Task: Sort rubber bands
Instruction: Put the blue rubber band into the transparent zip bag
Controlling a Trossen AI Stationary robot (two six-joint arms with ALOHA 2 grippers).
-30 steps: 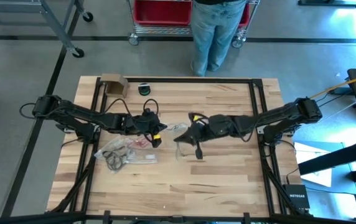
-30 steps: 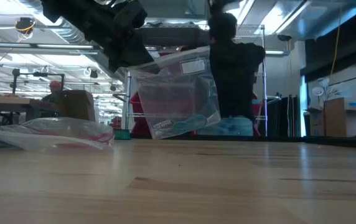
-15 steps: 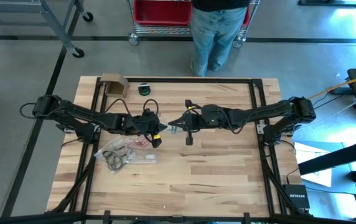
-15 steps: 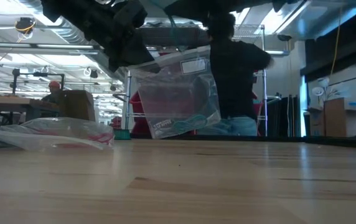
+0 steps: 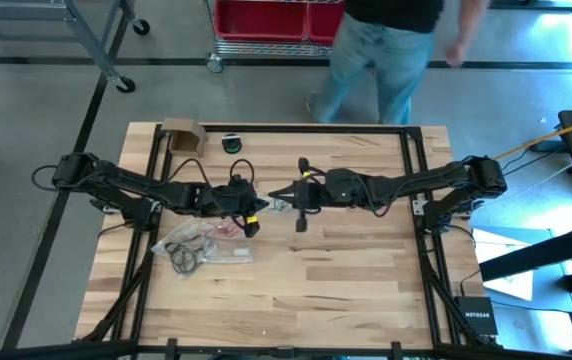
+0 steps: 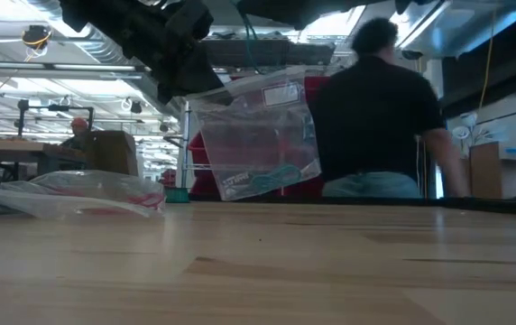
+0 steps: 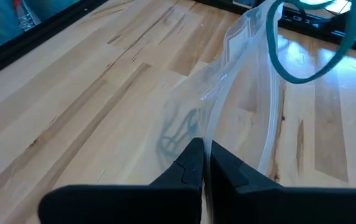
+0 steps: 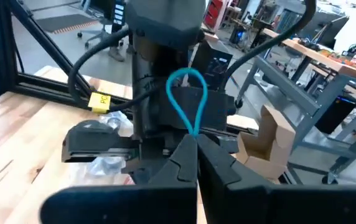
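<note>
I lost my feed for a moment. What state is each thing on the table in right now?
Left pincer: shut on the clear zip bag, held up off the table.
Right pincer: shut on a teal rubber band, above the bag.
Second zip bag: lying flat, bands inside.
Cardboard box: at the table's far edge, flaps open.

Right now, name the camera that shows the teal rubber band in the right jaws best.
The right wrist view: the teal rubber band stands up as a whole loop from the shut jaws. The left wrist view cuts it off at the frame edge, the low view shows a thin strand, the high view hardly shows it.
</note>
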